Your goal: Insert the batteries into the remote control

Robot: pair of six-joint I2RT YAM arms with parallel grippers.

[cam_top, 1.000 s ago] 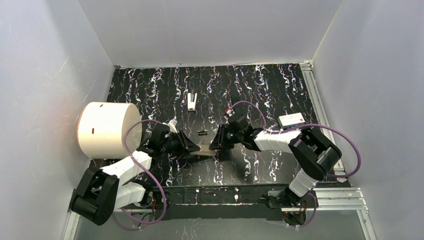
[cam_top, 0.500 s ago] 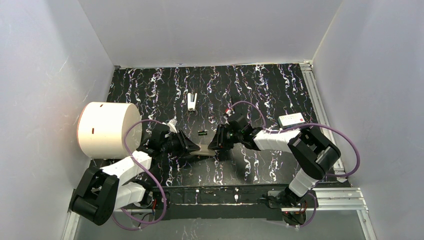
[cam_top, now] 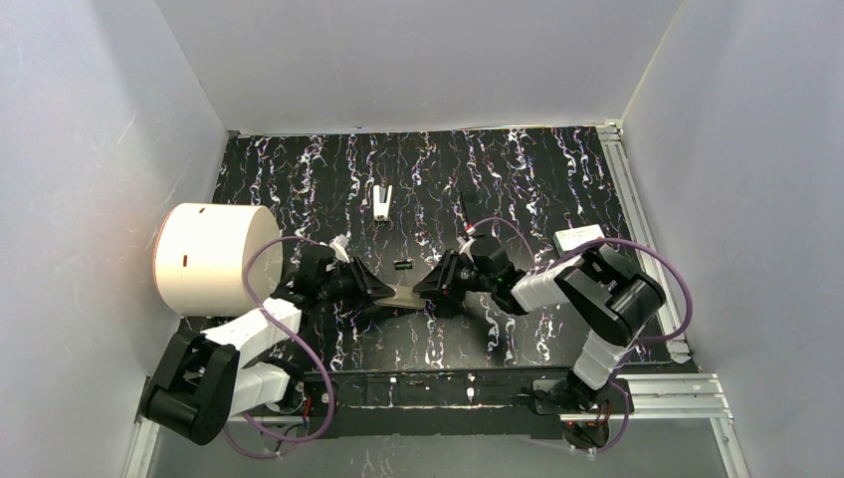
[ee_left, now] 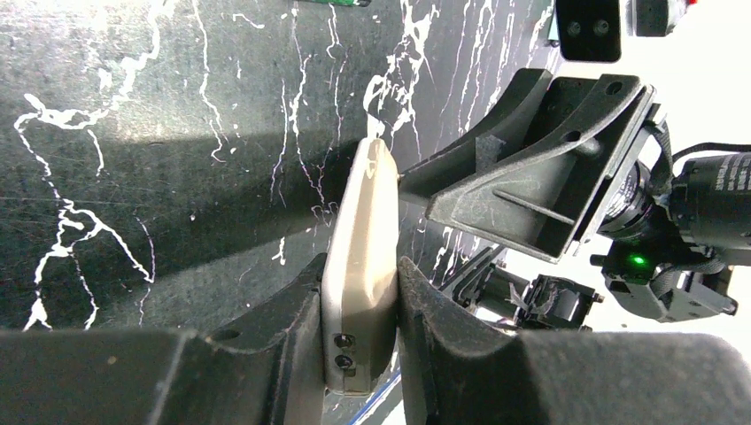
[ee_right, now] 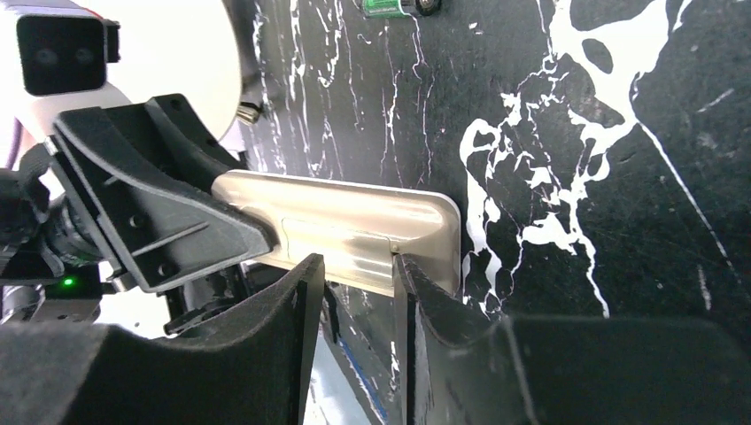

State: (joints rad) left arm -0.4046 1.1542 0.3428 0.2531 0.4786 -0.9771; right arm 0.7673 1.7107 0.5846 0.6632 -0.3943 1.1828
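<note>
A beige remote (cam_top: 403, 296) is held a little above the black marbled table between both arms. My left gripper (cam_top: 383, 292) is shut on its left end, clamping it edge-on in the left wrist view (ee_left: 359, 266). My right gripper (cam_top: 430, 290) is at the remote's other end. In the right wrist view its fingers (ee_right: 354, 261) stand slightly apart, with their tips against the remote's (ee_right: 354, 221) lower edge by the cover seam and nothing between them. A green battery (cam_top: 402, 265) lies on the table just behind the remote and shows at the top of the right wrist view (ee_right: 390, 7). I see no blue or black cell.
A large white cylinder container (cam_top: 214, 257) stands at the left. A small white piece (cam_top: 382, 202) lies further back on the table. A white box (cam_top: 580, 237) sits at the right by the metal rail. White walls close in three sides.
My right arm has dropped and drawn in, and its gripper has moved slightly left and nearer along the remote. My left gripper still holds the remote in the same place.
</note>
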